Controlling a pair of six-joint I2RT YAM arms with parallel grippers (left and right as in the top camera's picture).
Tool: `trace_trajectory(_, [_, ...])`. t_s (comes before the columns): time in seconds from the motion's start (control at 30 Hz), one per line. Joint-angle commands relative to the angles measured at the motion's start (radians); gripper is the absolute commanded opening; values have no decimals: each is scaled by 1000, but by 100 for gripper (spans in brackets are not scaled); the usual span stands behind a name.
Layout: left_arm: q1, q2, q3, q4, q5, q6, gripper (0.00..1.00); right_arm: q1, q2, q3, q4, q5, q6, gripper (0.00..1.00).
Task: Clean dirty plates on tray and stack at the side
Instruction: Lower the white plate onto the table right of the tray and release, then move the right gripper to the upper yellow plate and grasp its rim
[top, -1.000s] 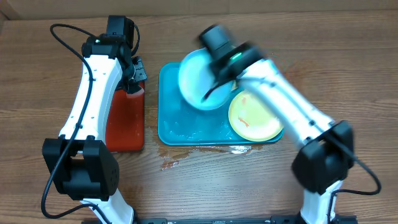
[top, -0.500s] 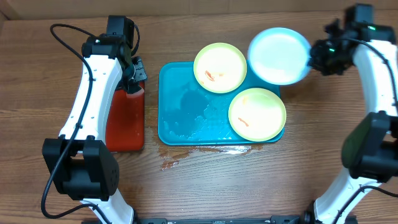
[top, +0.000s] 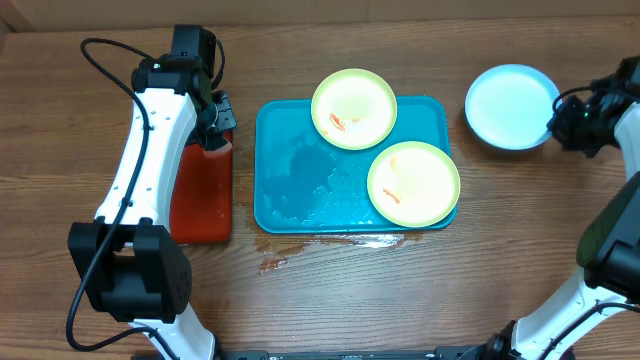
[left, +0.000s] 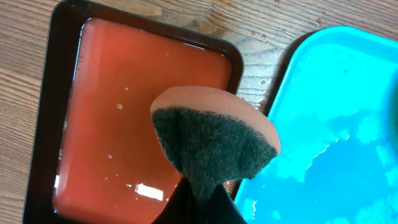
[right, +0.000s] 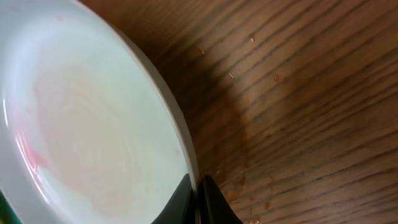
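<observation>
The turquoise tray (top: 290, 175) holds two pale yellow-green plates with orange smears, one at the back (top: 353, 108) and one at the front right (top: 413, 182). My right gripper (top: 562, 118) is shut on the rim of the light blue plate (top: 510, 105), over the table to the right of the tray. In the right wrist view the plate (right: 87, 124) fills the left, its rim pinched between my fingers (right: 199, 193). My left gripper (top: 212, 128) is shut on a sponge (left: 214, 140), pink with a dark green scouring face, over the red tray's right edge.
A red black-rimmed tray (top: 200, 190) with liquid stands left of the turquoise tray and also shows in the left wrist view (left: 124, 112). Water wets the turquoise tray floor and the table (top: 290, 255) in front of it.
My right arm has carried the light blue plate from over the tray, out to the right, down to the table's right side. The left arm has not moved.
</observation>
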Motion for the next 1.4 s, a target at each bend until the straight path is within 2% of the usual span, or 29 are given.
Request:
trace_trajectory(0.0, [12,-16,19,5,16,-11,4,6,2,-37,37,23,32,4])
trace_trajectory(0.23, [12,-16,19,4,23,-11,4,6,3,-69,86,27,32,5])
trace_trajectory(0.43, [12,-16,19,7,28,-11,4,7,3,-69,76,18,31,29])
trace_trajectory(0.53, [12,-16,19,8,28,-10,4,11,3,-56,63,-50,-1,32])
trace_trajectory(0.7, [11,-16,19,20,34,-10,4,49,-3,24,11,-303,-116,44])
trace_trajectory(0.87, [10,-16,19,26,38,-10,4,169,-8,94,16,-364,-154,44])
trace_trajectory(0.97, [10,-16,19,25,38,-10,4,277,-6,94,89,-295,-185,45])
trace_trajectory(1.13, [10,-16,19,26,39,-10,4,470,12,94,199,-26,-240,47])
trace_trajectory(1.37, [10,-16,19,26,39,-10,4,628,92,94,300,152,-265,53])
